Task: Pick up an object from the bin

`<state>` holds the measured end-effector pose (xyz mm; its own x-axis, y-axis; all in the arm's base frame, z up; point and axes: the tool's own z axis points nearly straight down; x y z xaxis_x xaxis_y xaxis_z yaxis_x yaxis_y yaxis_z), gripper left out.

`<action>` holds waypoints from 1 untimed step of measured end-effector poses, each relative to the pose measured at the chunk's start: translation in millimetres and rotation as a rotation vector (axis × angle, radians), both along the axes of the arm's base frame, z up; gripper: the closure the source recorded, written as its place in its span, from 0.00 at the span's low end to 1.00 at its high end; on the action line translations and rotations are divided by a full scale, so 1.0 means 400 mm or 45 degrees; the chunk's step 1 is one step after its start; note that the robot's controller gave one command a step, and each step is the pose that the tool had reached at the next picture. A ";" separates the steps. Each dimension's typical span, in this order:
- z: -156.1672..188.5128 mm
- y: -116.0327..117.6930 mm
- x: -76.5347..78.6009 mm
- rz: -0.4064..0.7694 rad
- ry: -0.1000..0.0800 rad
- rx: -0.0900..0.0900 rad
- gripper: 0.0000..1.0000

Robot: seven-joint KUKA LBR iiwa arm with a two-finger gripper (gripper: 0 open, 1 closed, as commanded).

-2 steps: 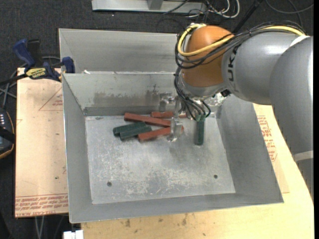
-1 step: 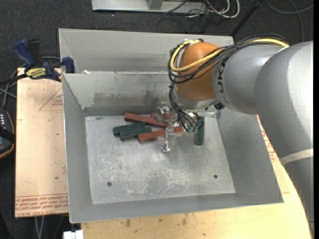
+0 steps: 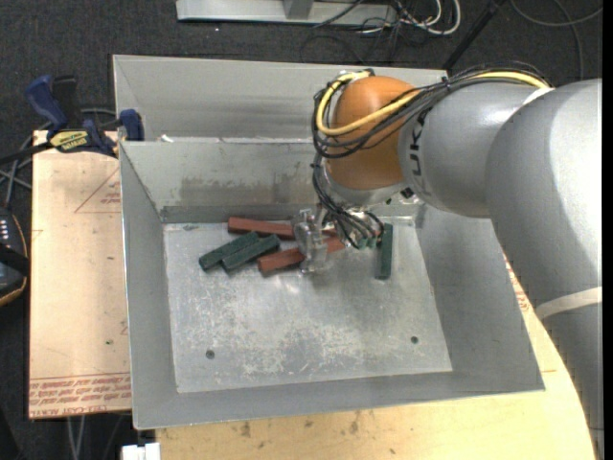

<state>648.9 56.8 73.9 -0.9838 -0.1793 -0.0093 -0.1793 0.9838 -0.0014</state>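
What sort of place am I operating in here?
Probably a robotics lab: a grey metal bin of red and green blocks, dark carpet beside it, and loose cables trailing on the floor behind.

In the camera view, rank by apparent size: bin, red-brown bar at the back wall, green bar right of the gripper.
1. bin.
2-3. red-brown bar and green bar look about alike; the green bar's upper end is partly hidden, so they stay unranked.

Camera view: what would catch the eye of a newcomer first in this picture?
The big grey arm with its orange cover reaches in from the right. Its pincer is low over a small heap of red-brown and dark green bars at the far side of the bin.
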 end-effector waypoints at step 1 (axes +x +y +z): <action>0.000 0.000 0.000 0.000 0.000 0.000 1.00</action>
